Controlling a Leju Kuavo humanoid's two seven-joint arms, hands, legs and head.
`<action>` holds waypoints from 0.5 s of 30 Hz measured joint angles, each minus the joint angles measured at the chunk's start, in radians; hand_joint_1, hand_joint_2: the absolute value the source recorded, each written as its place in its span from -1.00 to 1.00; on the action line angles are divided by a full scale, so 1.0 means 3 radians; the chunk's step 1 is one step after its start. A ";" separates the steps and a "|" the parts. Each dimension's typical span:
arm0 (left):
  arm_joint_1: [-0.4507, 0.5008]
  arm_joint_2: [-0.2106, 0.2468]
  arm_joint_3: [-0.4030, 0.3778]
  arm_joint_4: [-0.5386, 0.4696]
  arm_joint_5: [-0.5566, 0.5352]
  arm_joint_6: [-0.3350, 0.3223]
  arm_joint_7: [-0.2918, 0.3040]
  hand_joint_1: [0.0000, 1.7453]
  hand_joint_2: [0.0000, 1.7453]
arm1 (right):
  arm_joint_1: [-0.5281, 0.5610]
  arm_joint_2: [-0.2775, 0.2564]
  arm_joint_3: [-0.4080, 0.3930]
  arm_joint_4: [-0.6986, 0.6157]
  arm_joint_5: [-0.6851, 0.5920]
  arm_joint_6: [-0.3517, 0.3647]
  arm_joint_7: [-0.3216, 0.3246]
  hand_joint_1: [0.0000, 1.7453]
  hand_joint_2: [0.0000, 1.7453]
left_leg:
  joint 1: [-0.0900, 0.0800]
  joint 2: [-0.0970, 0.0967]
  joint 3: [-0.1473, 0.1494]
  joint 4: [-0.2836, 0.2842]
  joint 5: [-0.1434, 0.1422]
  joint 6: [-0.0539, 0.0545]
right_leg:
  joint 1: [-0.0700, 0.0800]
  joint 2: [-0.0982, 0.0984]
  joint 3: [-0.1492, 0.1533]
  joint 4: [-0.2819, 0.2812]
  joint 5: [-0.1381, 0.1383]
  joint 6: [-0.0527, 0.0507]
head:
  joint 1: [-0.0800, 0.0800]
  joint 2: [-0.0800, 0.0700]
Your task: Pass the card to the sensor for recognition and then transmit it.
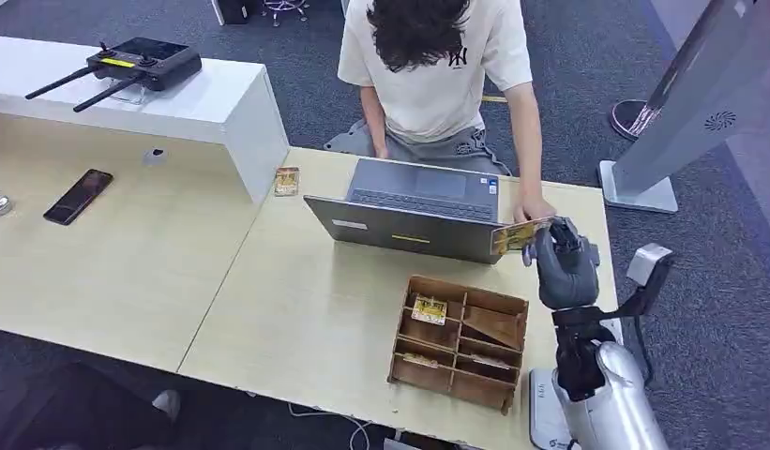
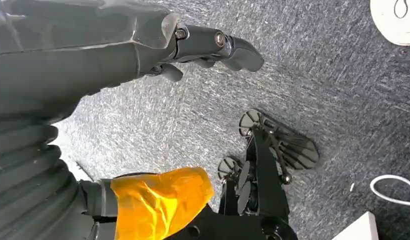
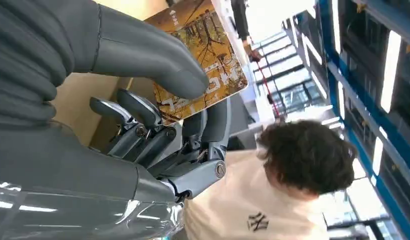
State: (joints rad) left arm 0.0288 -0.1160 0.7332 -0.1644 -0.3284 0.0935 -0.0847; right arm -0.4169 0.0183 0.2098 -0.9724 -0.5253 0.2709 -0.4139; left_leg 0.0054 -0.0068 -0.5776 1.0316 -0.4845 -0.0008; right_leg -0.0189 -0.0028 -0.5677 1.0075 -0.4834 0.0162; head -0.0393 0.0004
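My right hand (image 1: 564,262) is raised beside the right edge of the open laptop (image 1: 414,211) and pinches a yellow-brown picture card (image 1: 514,234) between thumb and fingers. Up close, the card (image 3: 203,55) sticks out past the thumb of my right hand (image 3: 158,135). A person seated across the desk has a hand (image 1: 532,209) right by the card's upper edge; I cannot tell whether it touches. My left hand (image 2: 207,47) hangs over grey carpet, holding nothing, fingers loosely bent.
A wooden compartment tray (image 1: 498,305) with more cards (image 1: 430,309) sits in front of the laptop. Another card (image 1: 286,180) lies flat by the white counter (image 1: 221,103). A phone (image 1: 78,195) and a small grey device (image 1: 155,155) lie far left. A kiosk base (image 1: 639,192) stands right.
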 joint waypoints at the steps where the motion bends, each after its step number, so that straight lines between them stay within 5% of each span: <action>1: -0.0001 0.0000 0.0000 0.0000 0.0000 0.0000 0.0000 -1.00 1.00 | -0.0006 0.0004 0.0025 0.0000 -0.0006 0.0028 0.0000 1.00 1.00 | 0.0000 0.0000 0.0000 0.0000 0.0000 0.0000 | 0.0000 0.0000 0.0000 0.0000 0.0000 0.0000 | 0.0000 0.0000; 15: -0.0002 0.0001 0.0000 0.0000 0.0000 -0.0001 0.0001 -1.00 1.00 | -0.0027 0.0020 0.0150 0.0000 -0.0027 0.0089 0.0000 1.00 1.00 | 0.0000 0.0000 0.0000 0.0000 0.0000 0.0000 | 0.0000 0.0000 0.0000 0.0000 0.0000 0.0000 | 0.0000 0.0000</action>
State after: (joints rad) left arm 0.0281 -0.1156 0.7332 -0.1644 -0.3284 0.0931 -0.0843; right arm -0.4250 0.0244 0.2548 -0.9724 -0.5333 0.2976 -0.4139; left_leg 0.0054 -0.0069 -0.5776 1.0316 -0.4845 -0.0009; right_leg -0.0189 -0.0029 -0.5677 1.0075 -0.4834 0.0162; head -0.0393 0.0004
